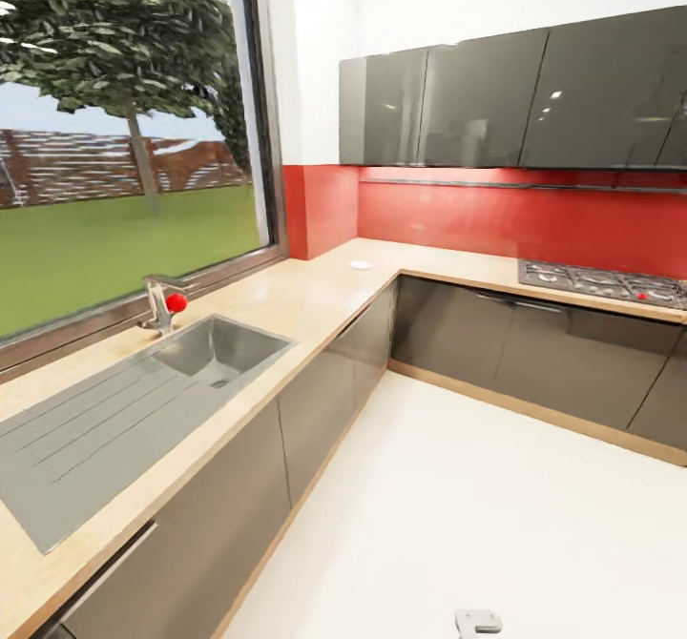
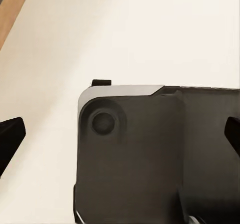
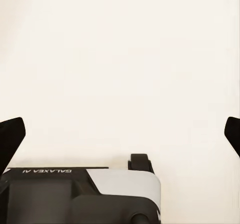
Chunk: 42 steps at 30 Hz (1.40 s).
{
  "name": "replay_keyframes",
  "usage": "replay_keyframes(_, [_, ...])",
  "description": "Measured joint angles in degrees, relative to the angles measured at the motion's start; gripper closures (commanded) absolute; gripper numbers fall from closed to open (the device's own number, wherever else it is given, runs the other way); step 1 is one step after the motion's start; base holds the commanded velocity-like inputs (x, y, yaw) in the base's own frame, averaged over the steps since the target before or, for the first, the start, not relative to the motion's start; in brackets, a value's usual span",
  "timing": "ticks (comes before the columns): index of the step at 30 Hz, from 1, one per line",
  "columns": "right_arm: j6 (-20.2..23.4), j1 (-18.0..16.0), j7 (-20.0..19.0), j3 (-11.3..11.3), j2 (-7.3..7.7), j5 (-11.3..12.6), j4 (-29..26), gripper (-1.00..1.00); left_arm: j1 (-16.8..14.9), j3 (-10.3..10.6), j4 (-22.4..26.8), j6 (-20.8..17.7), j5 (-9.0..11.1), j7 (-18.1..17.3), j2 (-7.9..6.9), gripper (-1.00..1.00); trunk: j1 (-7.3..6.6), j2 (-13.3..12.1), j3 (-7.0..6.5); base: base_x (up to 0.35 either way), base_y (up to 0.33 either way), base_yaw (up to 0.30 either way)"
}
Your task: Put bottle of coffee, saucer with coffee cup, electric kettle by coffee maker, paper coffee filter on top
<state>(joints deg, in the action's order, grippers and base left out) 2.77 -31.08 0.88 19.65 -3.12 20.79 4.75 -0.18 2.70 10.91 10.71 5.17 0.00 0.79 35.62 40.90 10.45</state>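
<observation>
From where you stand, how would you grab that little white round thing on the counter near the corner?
Probably by its rim. The white round thing lies flat on the countertop, so a claw should come down from above, over the counter's floor-side edge, since walls close the corner behind. It's too small to tell what it is.

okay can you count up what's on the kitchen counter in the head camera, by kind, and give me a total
Sink: 1
Faucet with a red knob: 1
Stovetop: 1
Small white round thing near the corner, too small to identify: 1
Total: 4
</observation>
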Motion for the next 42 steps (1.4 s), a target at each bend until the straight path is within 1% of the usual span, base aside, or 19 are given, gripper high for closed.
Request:
replay_keyframes(10, [0.00, 0.02, 0.00, 0.00, 0.00, 0.01, 0.00, -1.00, -0.05, 0.00, 0.10, -0.01, 0.01, 0.00, 0.01, -1.00, 0.00, 0.00, 0.00, 0.291, -0.205, -0.254])
replay_keyframes(28, [0.01, 0.05, 0.00, 0.00, 0.00, 0.02, -0.01, -1.00, -0.05, 0.00, 0.10, 0.00, 0.00, -0.01, 0.05, -1.00, 0.00, 0.00, 0.00, 0.341, -0.039, -0.254])
replay_keyframes(42, [0.00, 0.04, 0.00, -0.01, 0.00, 0.03, 0.00, -1.00, -0.04, 0.00, 0.10, 0.00, 0.00, -0.02, 0.45, -1.00, 0.00, 0.00, 0.00, 0.343, -0.140, -0.254])
